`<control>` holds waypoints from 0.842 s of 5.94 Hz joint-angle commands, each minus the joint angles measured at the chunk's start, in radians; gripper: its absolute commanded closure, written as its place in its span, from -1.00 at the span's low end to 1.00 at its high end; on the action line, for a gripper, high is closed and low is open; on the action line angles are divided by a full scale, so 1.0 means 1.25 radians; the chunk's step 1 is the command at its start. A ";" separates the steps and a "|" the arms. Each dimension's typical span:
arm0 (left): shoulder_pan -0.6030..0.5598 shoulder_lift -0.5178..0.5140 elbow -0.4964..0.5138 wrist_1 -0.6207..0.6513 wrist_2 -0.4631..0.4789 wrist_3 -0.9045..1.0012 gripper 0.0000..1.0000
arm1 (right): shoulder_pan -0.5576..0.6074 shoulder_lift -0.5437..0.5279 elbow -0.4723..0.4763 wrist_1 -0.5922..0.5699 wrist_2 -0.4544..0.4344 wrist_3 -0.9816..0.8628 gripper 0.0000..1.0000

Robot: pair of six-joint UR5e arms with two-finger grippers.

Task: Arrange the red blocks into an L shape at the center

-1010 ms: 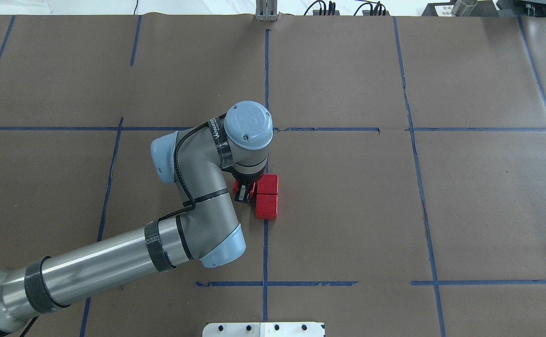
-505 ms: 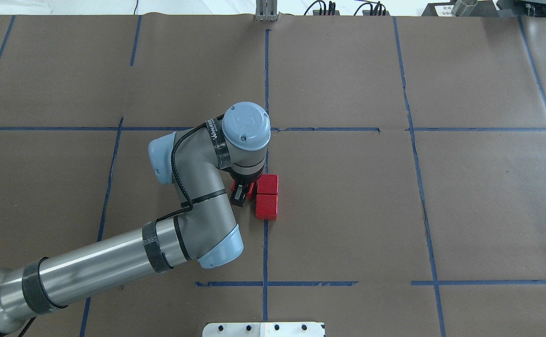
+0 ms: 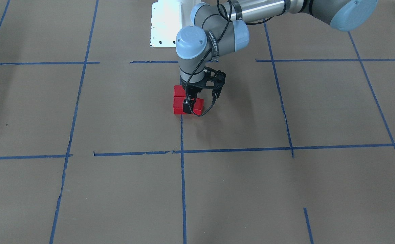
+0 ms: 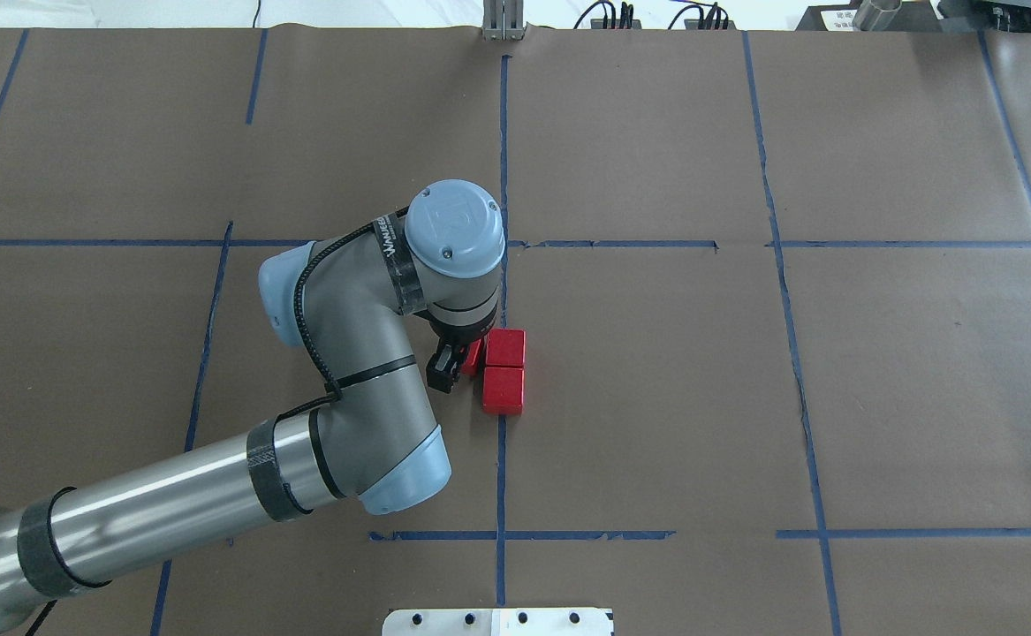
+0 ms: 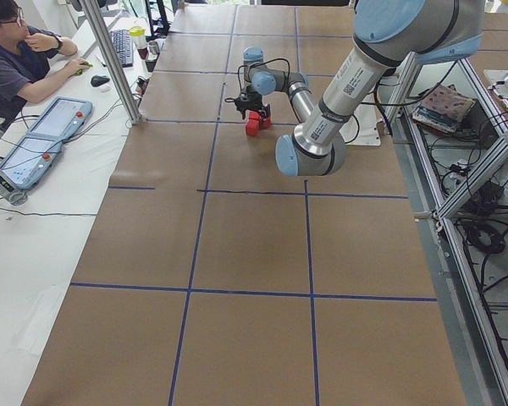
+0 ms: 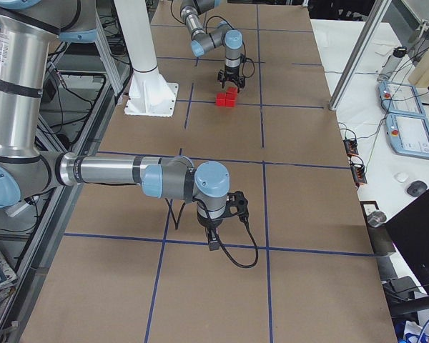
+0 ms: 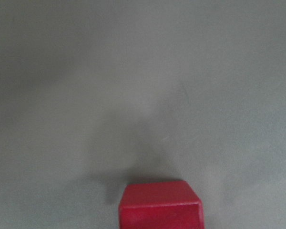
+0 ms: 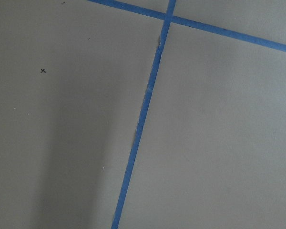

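Three red blocks [image 4: 504,391] down there, small bright cubes with flat matte faces, and they make an L. Two sit in a row right on the long blue tape line [image 4: 501,468], faces pressed together. The third block [image 4: 473,356] sits to my left of the one farther from me, tight beside it. Touching or a hair apart, I can't say.

That puts the lot at the center [image 4: 559,389], midway between the two crosswise tape lines.

My left gripper [image 4: 446,367] hangs close by that third block, pointing down. From across the table one black finger [image 3: 187,105] stands in front of the red. Spread or pinched on the cube? Spread, though the wrist blocks it from above. My left wrist camera gives me just one of the cubes, blurred, at its bottom edge on bare paper.

My right gripper [image 6: 213,239] is well away, pointing down at the paper near a tape crossing [image 8: 169,16]. Only the side camera catches it, with its jaws wide open.

The surface is brown paper [image 4: 904,389] all over the table, ruled into big cells with blue tape, with a few tears along the strips. There's a white base plate [image 4: 497,621] at my edge.

Across the table, a person [image 5: 17,55] in glasses sits at a white bench with a keyboard [image 5: 123,46] and a handheld control screen [image 5: 46,127]. On my side are a metal frame and cables [image 5: 483,220].
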 commanded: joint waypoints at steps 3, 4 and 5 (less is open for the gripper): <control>-0.130 0.203 -0.278 0.094 -0.112 0.440 -1.00 | 0.000 0.000 -0.001 0.000 0.001 0.001 -0.99; -0.189 0.267 -0.305 0.094 -0.144 0.636 -1.00 | 0.000 0.000 -0.001 0.000 0.001 0.001 -0.99; -0.238 0.319 -0.311 0.094 -0.162 0.817 -1.00 | 0.000 0.000 0.000 0.000 0.001 0.004 -0.99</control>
